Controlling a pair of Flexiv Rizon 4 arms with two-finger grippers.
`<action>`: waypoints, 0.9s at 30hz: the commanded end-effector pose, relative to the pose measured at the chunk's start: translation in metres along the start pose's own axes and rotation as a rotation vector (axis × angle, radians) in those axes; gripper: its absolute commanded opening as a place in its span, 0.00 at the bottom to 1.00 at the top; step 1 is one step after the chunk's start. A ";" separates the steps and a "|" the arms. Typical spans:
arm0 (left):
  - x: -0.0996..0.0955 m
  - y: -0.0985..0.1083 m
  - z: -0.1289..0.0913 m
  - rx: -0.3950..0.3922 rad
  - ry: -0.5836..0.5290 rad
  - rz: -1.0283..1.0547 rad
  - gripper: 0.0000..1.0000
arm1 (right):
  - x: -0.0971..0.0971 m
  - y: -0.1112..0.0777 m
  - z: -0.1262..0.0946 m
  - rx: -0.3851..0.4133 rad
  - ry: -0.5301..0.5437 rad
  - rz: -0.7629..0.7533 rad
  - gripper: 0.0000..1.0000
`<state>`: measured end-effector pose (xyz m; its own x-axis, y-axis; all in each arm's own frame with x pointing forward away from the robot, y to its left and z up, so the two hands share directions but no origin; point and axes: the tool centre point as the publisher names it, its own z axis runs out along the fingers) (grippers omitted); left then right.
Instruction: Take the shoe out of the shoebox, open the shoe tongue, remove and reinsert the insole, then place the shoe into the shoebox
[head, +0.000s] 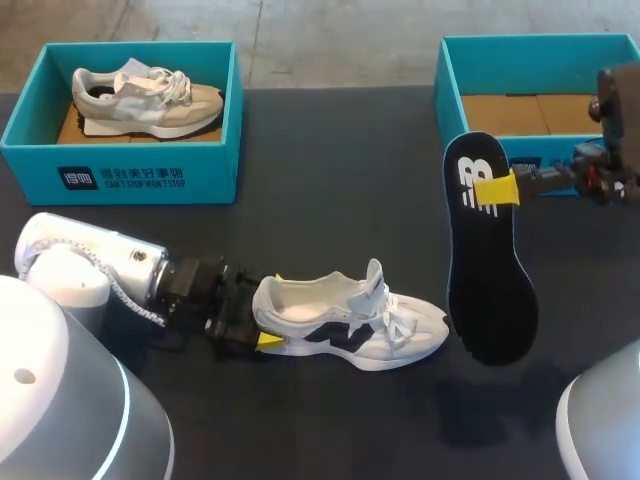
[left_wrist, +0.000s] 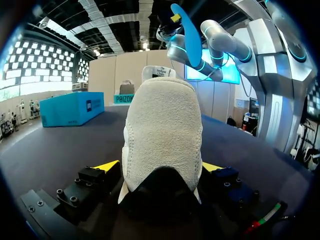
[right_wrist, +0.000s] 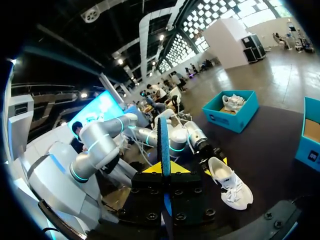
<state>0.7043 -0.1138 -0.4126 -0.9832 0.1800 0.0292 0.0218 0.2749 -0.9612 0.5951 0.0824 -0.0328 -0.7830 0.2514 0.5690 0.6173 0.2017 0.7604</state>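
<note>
Head looks down; wrist cameras share the shoe (head: 350, 325).

- shoe (head: 350, 325): heel is fuzzy, suede-like cloth, matt
- insole (head: 490, 290): black top, smooth, matt
- table (head: 330, 170): dark, matt
- right shoebox (head: 450, 80): teal cardboard, plain brown card floor
- left arm (head: 75, 265): smooth white casing, slight gloss

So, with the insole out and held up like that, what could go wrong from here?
1. The right gripper pinches the long black insole only at one edge near its heel end. The rest hangs free, so it could swing or slip on the way back.
2. The left gripper holds the white lace-up sneaker only at the heel. Pushing the insole in might pivot the toe, and the loose white laces could snag it.
</note>
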 end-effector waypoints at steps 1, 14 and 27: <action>0.008 -0.014 -0.015 -0.021 -0.016 0.008 1.00 | 0.006 -0.011 -0.003 -0.308 -0.013 0.001 0.00; 0.020 -0.039 -0.044 -0.148 -0.006 0.071 1.00 | 0.006 -0.011 -0.003 -0.308 -0.013 0.001 0.00; 0.019 -0.059 -0.064 -0.389 -0.016 0.096 1.00 | 0.006 -0.011 -0.003 -0.308 -0.013 0.001 0.00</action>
<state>0.6987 -0.0696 -0.3516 -0.9761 0.2069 -0.0671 0.1663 0.5110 -0.8433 0.5943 0.0817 -0.0327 -0.7831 0.2519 0.5685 0.6172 0.2035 0.7600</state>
